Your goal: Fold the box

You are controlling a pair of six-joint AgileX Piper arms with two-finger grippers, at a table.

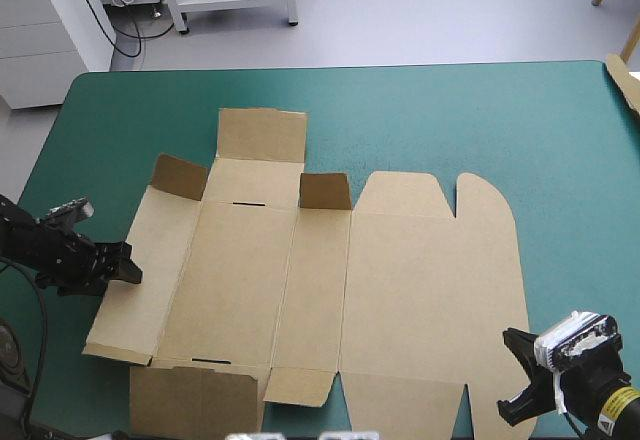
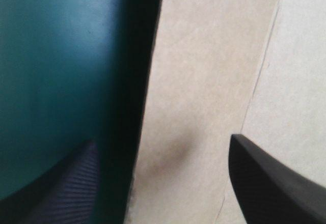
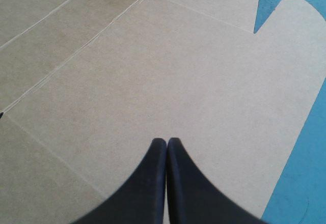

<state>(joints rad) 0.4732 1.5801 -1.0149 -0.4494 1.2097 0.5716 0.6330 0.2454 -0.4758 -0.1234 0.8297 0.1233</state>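
1. The box (image 1: 300,280) lies as a cut sheet of brown board, opened out on the middle of the table (image 1: 450,110). It sits nearer the table's near edge than its far edge.
2. Its long axis runs from the table's left side to its right. The broad lid panel (image 1: 430,300), with two rounded ears on its far side, points right, and the narrower wall panels point left.
3. On the far side, one small flap (image 1: 180,176) and a second flap (image 1: 325,191) stand partly raised. The far end flap (image 1: 262,135) and the near flaps look flat or almost flat.
4. The left claw (image 1: 128,265) sits at the box's left edge with its black fingers (image 2: 270,183) spread wide. In the left wrist view one finger is over the teal-green cover and the other over the board. The sheet's edge runs between them, with a dark shadow along it.
5. The right claw (image 3: 166,141) is at the box's near right corner, its fingers pressed together into one pointed arch. The tip is over the lid panel, held up clear of the board.
6. A tan strip (image 1: 622,80) lies at the table's right edge near the far corner, well apart from the box.
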